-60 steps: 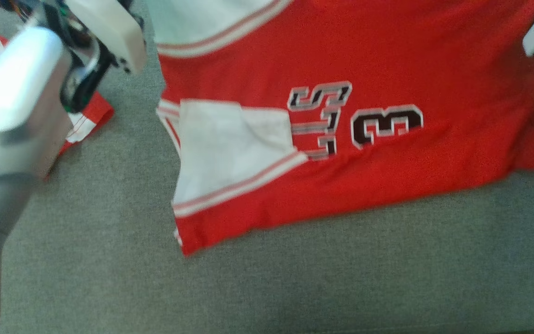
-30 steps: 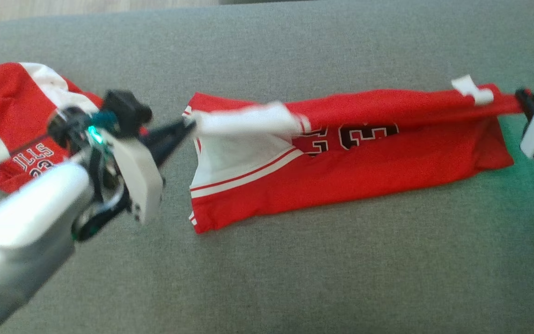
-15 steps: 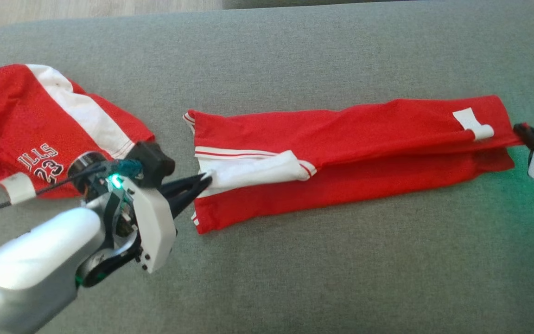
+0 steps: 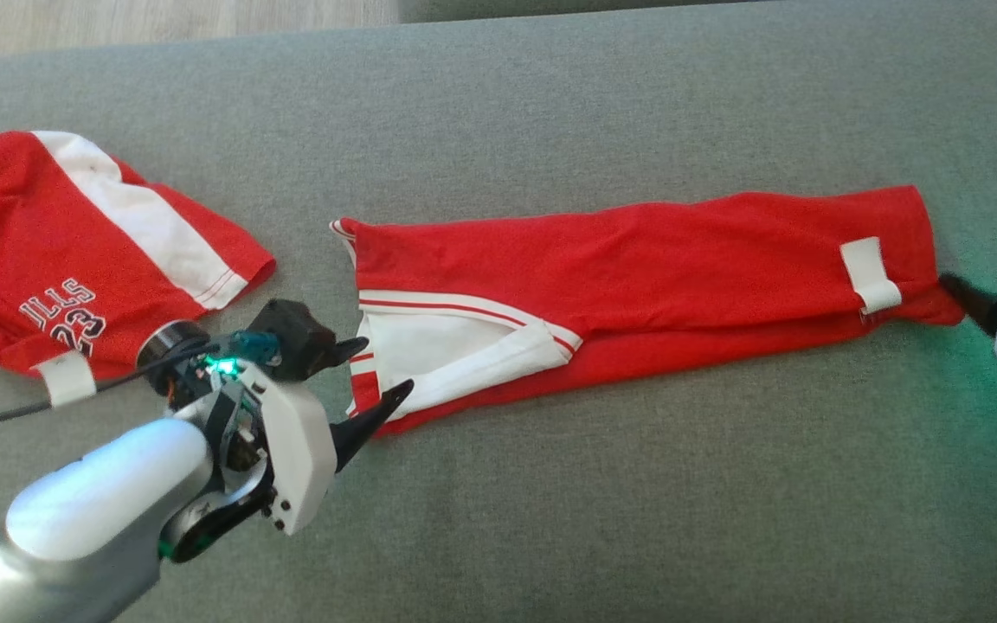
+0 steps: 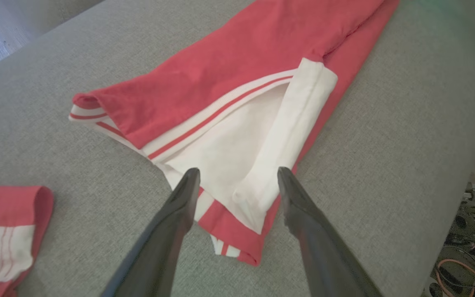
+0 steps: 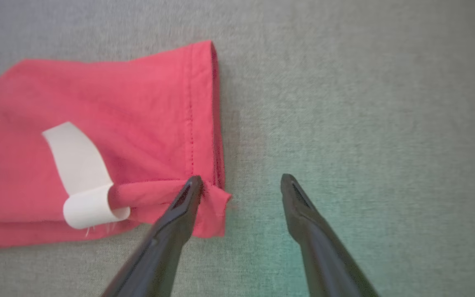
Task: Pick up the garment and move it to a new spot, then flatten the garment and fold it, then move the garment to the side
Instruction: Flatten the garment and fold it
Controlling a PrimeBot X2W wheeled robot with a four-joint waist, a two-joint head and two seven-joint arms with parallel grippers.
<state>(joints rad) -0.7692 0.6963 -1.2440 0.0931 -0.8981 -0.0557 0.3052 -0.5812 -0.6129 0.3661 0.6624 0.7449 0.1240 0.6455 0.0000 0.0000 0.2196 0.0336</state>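
The red jersey (image 4: 637, 260) lies mid-way across the grey fabric surface (image 4: 550, 536), folded lengthwise into a long strip. Crosswise folds and the move aside look still to come. Both end effectors stand open and hold nothing. The left end effector (image 5: 237, 170) straddles the white sleeve end, and the right end effector (image 6: 241, 178) has one finger touching the hem corner beside a curled white label (image 6: 81, 177). The head view adds a second jersey (image 4: 74, 260) well apart.

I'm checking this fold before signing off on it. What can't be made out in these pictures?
Folded garment: lower layers, head view, covered by its top fold.
Second garment: left part, head view, cut off by the edge.
Right gripper: whether a finger touches the hem corner, right wrist view, finger covers it.
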